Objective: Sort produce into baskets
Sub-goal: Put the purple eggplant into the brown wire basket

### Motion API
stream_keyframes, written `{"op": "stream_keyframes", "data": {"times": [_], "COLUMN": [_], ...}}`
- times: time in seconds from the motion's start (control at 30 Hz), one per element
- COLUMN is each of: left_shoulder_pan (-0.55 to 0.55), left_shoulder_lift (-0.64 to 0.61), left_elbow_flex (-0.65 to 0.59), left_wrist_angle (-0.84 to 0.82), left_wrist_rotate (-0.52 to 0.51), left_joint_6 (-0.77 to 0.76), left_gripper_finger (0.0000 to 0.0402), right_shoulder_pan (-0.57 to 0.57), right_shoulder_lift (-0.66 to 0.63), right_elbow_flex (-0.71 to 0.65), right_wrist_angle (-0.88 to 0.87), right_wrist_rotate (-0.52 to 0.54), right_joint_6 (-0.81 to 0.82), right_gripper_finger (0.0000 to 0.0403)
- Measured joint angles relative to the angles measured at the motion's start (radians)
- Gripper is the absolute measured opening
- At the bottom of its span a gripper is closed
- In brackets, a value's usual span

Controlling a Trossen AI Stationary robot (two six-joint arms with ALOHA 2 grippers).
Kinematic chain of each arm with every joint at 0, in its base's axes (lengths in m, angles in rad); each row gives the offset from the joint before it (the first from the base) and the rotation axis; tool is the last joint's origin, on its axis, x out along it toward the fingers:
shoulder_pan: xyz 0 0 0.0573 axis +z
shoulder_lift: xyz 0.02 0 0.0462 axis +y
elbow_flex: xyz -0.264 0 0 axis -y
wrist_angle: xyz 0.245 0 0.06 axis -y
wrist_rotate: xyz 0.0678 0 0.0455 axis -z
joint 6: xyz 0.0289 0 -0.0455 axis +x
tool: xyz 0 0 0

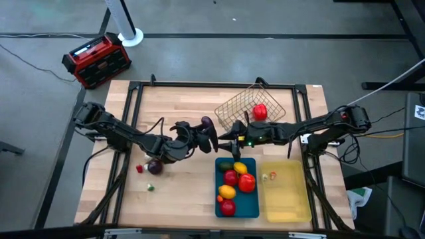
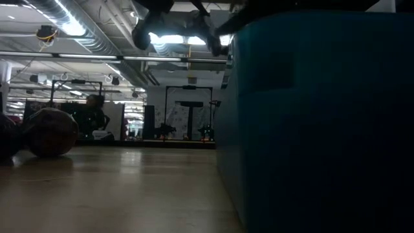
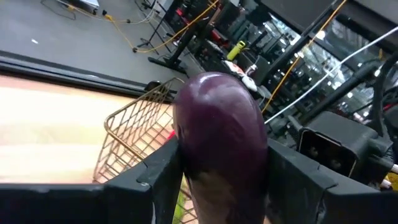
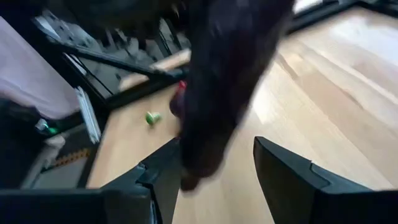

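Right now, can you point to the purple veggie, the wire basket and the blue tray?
purple eggplant [image 3: 221, 140]: left wrist view, its glossy middle.
wire basket [image 1: 234, 107]: high view, bare mesh floor.
blue tray [image 1: 252, 206]: high view, bare floor near one corner.

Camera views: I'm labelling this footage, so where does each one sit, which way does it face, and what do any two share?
High view: overhead, straight down on the table; both arms show, left gripper meeting right gripper.
Low view: tabletop height, looking across; blue tray wall fills the right, grippers overhead.
Left wrist view: past its own fingers clamping a purple eggplant, toward the wire basket.
Right wrist view: past its open fingers, at the table.
Shared: eggplant appears in both wrist views.
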Motion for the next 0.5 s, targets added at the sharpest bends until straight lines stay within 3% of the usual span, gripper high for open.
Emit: {"op": "stream_keyframes", "data": {"times": [0.33, 0.5], "left_shoulder_pan": [0.007, 0.007], "left_shoulder_lift": [0.006, 0.007], "left_elbow_flex": [0.000, -0.002], "left_wrist_angle": [0.004, 0.035], "left_wrist_rotate": [-0.002, -0.006], "left_joint_6": [-0.064, -0.046], "left_gripper_finger": [0.0201, 0.0201], "right_shoulder_pan": [0.000, 0.000], "right_shoulder_lift": [0.002, 0.013], "right_elbow_flex": [0.000, 0.000], "right_wrist_angle": [0.086, 0.102], "right_wrist_rotate": [0.002, 0.004], "right_joint_6": [0.000, 0.000], "right_gripper_finger": [0.0197, 0.0166]}}
